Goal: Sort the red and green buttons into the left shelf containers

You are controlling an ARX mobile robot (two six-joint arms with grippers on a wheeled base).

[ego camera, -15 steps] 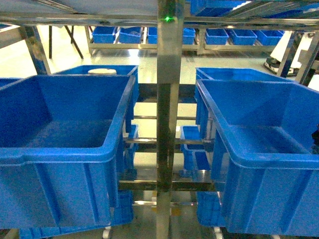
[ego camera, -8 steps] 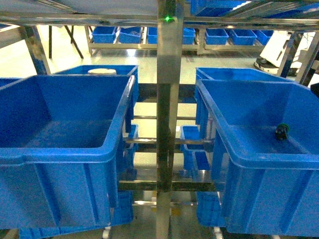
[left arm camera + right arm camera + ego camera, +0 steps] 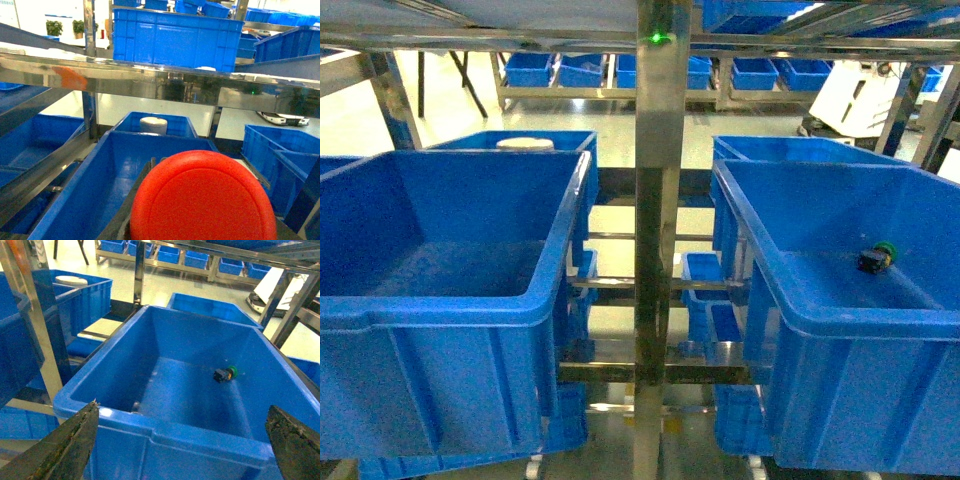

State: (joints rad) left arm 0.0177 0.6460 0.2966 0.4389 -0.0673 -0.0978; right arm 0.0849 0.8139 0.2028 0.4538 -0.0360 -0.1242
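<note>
Both big containers, left [image 3: 450, 300] and right [image 3: 840, 330], are solid saturated blue with ribbed sides, glossy highlights on the rims. The button [image 3: 875, 258] in the right one has a black body and a green cap; same colours in the right wrist view [image 3: 225, 374]. Shelf [image 3: 660, 200] is bare silver steel, reflective, with a small green light [image 3: 658, 38] on the post. A white round lid [image 3: 525, 144] sits in the rear blue bin. Floor [image 3: 620, 115] is pale greenish-white. Left wrist view shows, low in the middle, a plain bright red round cap [image 3: 205, 200]. Right gripper [image 3: 185, 440] jaws look dark, rough grey-black.
</note>
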